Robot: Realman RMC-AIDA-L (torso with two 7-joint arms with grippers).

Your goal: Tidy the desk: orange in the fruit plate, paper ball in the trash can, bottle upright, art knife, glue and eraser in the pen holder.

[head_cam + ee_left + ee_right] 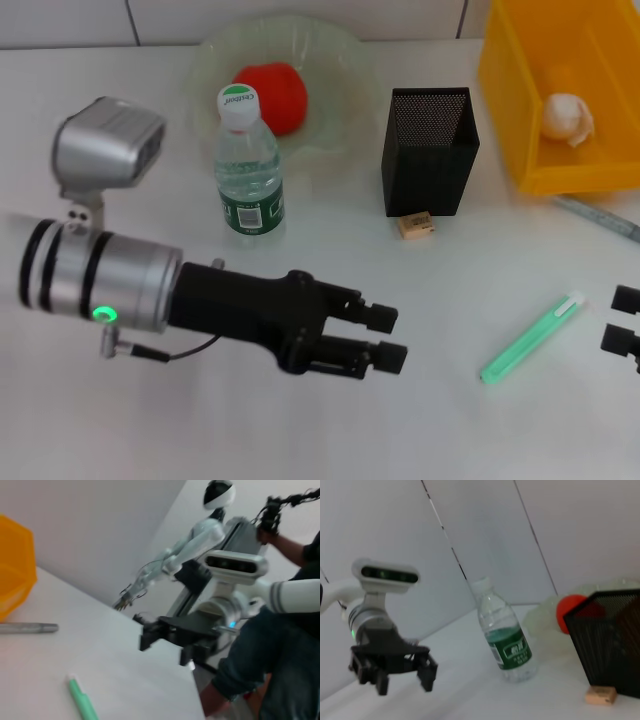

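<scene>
The orange (272, 95) lies in the pale green fruit plate (345, 70). The bottle (248, 165) stands upright in front of the plate. The paper ball (567, 118) lies in the yellow trash can (510, 90). The tan eraser (416, 225) lies on the table against the front of the black mesh pen holder (430, 150). A slim green pen-shaped tool (530, 338) and a grey metal stick (600, 215) lie at the right. My left gripper (398, 337) is open and empty, low over the table's middle, below the eraser. My right gripper (618, 318) is open at the right edge, beside the green tool.
The left wrist view shows my right gripper (165, 651), the green tool (82, 700), the grey stick (30, 628) and a person beyond the table edge. The right wrist view shows my left gripper (405, 686), the bottle (505, 635), the pen holder (610, 640) and the eraser (600, 695).
</scene>
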